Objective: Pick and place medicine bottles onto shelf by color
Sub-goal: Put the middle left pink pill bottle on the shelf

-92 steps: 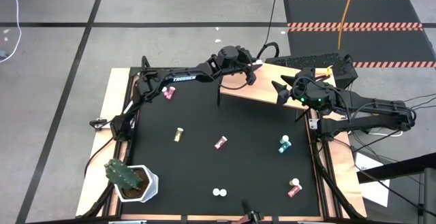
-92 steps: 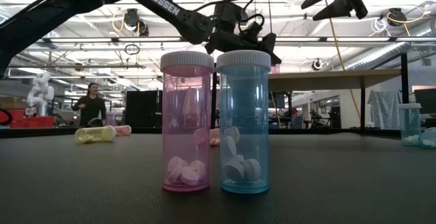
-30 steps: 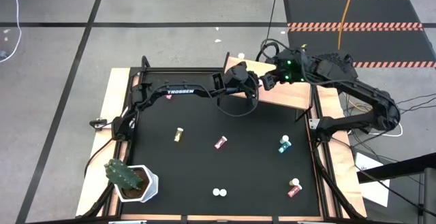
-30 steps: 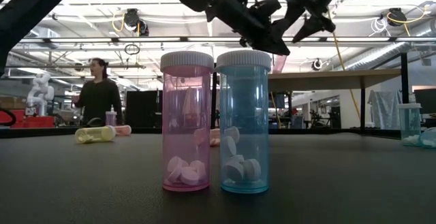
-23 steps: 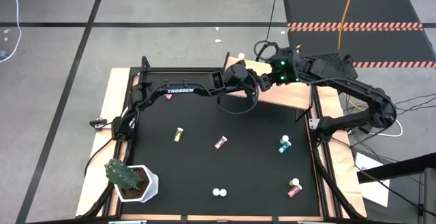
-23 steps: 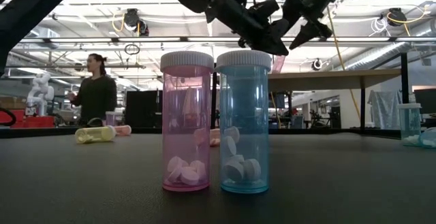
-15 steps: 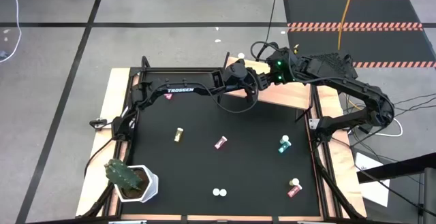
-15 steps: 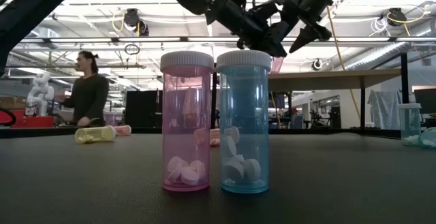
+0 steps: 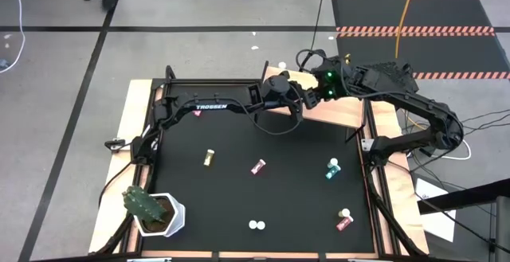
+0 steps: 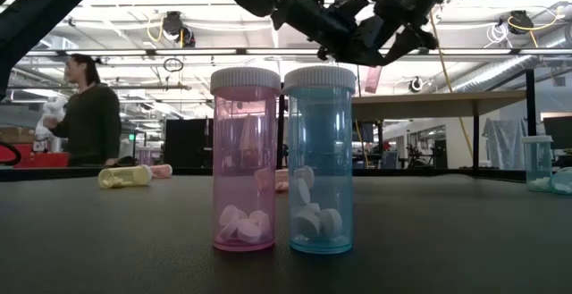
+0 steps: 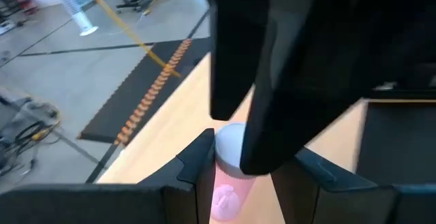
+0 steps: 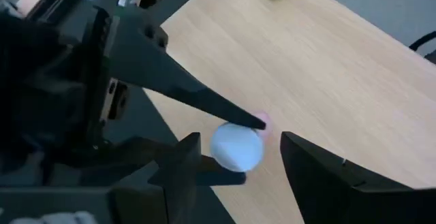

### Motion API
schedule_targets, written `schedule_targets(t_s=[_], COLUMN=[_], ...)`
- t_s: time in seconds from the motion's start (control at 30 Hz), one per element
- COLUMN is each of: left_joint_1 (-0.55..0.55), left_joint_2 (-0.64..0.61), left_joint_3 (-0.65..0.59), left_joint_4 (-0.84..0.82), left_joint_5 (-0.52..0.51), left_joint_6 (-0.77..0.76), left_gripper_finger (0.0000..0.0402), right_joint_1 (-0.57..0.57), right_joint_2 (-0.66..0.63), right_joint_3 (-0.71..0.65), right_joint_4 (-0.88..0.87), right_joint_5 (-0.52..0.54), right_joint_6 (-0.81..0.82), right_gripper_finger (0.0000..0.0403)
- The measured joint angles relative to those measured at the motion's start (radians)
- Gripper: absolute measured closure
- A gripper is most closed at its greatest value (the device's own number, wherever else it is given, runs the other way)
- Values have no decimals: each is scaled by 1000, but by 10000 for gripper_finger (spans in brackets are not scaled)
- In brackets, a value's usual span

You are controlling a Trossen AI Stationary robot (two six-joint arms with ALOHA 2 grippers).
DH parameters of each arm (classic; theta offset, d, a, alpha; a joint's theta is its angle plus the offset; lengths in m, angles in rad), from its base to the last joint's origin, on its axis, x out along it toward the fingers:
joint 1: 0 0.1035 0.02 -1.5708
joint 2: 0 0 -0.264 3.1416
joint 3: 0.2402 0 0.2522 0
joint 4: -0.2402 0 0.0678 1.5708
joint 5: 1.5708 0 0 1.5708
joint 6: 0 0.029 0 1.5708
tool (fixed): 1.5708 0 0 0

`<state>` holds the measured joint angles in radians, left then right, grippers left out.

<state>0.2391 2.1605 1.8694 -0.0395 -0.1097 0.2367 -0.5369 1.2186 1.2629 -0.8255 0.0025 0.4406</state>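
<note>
Above the shelf [image 9: 339, 111] our left gripper [image 9: 296, 96] is clamped on a pink bottle [image 11: 227, 183], while our right gripper [image 12: 235, 157] straddles its white cap, fingers parted around it. Each arm blocks the other's view. On the black table [image 9: 239, 206] lie more bottles and a cactus [image 9: 143, 205]. A person [image 10: 85, 111] stands in the room behind. We cannot make out the pink bottle's base.

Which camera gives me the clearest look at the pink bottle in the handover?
The right wrist view: the pink bottle sits cap-up between both claws. The left wrist view shows its cap and some pink; the low view shows a pink sliver; the high view hides it.
</note>
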Motion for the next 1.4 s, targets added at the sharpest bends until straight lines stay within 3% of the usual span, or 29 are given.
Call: schedule_targets(t_s=[0.23, 0.43, 0.7, 0.83, 1.13, 1.4], left_joint_1=[3, 3, 5, 7, 21, 21], left_joint_2=[-1, -1, -56, -113, -237, -286], left_joint_3=[0, 0, 0, 0, 1, 1], left_joint_4=[-4, 12, 1, -17, -63, -119], left_joint_5=[16, 27, 78, 97, 247, 342], left_joint_6=[-37, -58, -127, -146, -271, -324], left_gripper_finger=[274, 273, 273, 273, 273, 273], right_joint_1=[-18, -39, -37, -37, 31, 118], right_joint_2=[-172, -318, -439, -490, -475, -410], right_joint_3=[-24, -167, -458, -534, -543, -543], right_joint_4=[-31, 66, 356, 482, 705, 895], right_joint_5=[73, 69, -111, -152, -242, -235], right_joint_6=[-47, -30, 7, -26, -173, -273], right_gripper_finger=[206, 206, 206, 206, 206, 206])
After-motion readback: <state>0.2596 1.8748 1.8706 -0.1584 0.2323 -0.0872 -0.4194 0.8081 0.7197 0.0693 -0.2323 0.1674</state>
